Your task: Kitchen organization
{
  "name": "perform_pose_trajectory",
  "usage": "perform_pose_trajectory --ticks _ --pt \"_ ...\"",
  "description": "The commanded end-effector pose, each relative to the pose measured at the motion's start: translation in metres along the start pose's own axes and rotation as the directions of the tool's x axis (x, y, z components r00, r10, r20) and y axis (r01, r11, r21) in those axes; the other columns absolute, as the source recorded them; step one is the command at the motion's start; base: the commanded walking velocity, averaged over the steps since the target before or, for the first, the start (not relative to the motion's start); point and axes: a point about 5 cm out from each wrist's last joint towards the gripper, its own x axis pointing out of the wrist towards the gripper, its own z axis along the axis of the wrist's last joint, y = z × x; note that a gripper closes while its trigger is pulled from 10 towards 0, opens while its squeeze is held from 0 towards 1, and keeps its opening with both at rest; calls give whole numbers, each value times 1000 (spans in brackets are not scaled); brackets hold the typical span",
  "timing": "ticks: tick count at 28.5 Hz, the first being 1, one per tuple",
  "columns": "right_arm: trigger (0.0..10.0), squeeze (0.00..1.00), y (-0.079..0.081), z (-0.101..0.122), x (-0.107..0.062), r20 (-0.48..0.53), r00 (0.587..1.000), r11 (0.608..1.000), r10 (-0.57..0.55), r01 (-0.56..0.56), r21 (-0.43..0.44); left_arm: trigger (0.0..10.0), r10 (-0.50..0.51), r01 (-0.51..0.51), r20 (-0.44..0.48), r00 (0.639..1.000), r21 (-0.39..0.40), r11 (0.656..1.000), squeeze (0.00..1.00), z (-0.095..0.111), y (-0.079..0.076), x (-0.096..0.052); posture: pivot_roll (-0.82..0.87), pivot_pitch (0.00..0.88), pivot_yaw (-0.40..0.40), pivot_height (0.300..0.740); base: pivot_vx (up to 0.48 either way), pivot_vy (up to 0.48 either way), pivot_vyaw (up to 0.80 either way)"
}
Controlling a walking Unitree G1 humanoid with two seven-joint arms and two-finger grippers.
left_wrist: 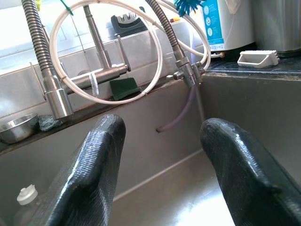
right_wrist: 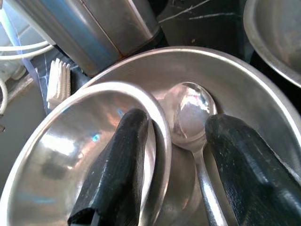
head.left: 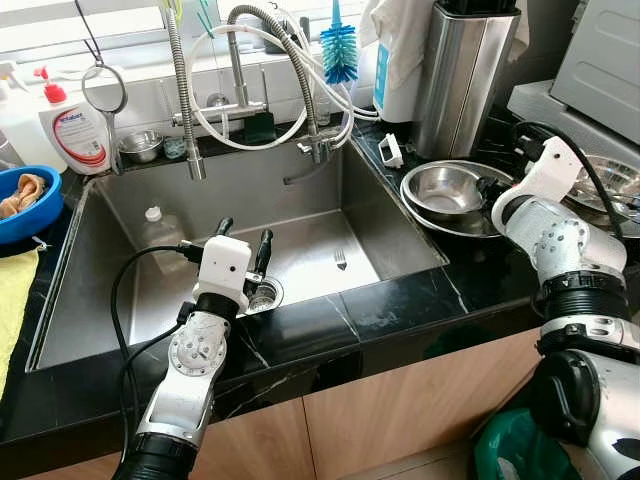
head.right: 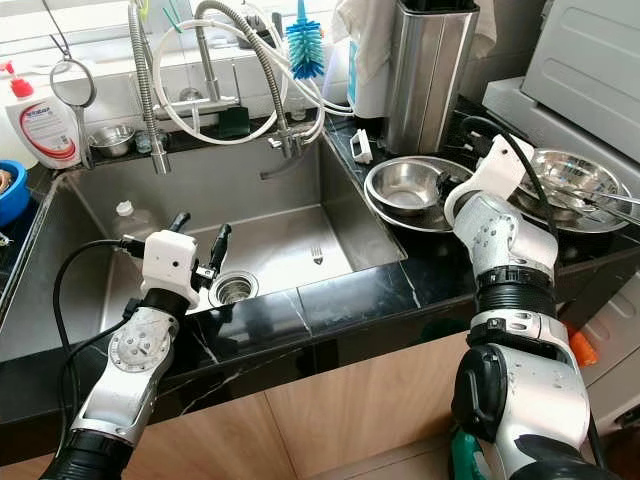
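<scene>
**Two grippers apart: left over sink, right at stacked bowls**

Two black fingers of your left gripper (head.left: 244,243) stand spread wide and hold nothing; they hover above the round steel drain strainer (head.left: 262,294) in the stainless steel sink basin (head.left: 380,215). A small steel fork (head.left: 340,259) lies on the basin floor, apart from the drain, toward the counter side. A clear plastic bottle with a white cap (head.left: 153,213) stands in the basin's far left part.

Your right gripper (right_wrist: 176,160) sits at the small steel bowl (head.left: 446,189) nested in a larger shallow steel bowl (head.left: 470,223) on the black marble counter (head.left: 390,300), to the right of the sink. Its fingers are spread: one finger (right_wrist: 120,160) lies inside the small bowl against its rim, the other on the far side of a steel spoon (right_wrist: 192,117). The spoon rests in the larger bowl, just beside the small bowl's rim, between the two fingers. You cannot tell whether either finger touches the spoon.

A tall steel canister (head.left: 460,75) stands behind the bowls. A blue bottle brush (head.left: 339,48) hangs near the spring-neck faucet (head.left: 290,60).
</scene>
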Motion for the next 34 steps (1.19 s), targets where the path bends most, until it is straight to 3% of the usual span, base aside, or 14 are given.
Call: perform_pose_trajectory --ticks 1,12,13,14,27,34 --pt "10000 0 7 5 0 -4 1000 1000 22 -22 -13 10000 5 -5 3 1000 31 999 0 0 4 2 -115 0 67 740 0 0 0" --pt "9804 0 16 0 1 -33 996 997 77 -77 -12 10000 -21 21 2 1000 54 998 0 0 0 1 -117 0 66 740 0 0 0" --pt "1137 0 16 0 1 -34 996 997 77 -78 -10 10000 -21 21 1 1000 54 998 0 0 0 1 -117 0 66 740 0 0 0" --pt "0 0 16 -1 1 -36 996 997 80 -80 -7 10000 -23 23 -1 1000 54 998 0 0 -1 1 -115 0 63 740 0 0 0" --pt "0 0 21 -5 1 -53 992 993 117 -117 -3 10000 -32 33 -5 999 53 998 0 -1 -2 1 -115 0 63 740 0 0 0" --pt "0 0 21 3 -1 -6 994 994 106 -106 16 10000 -33 33 -1 999 51 998 0 0 -2 1 -114 0 65 740 0 0 0"
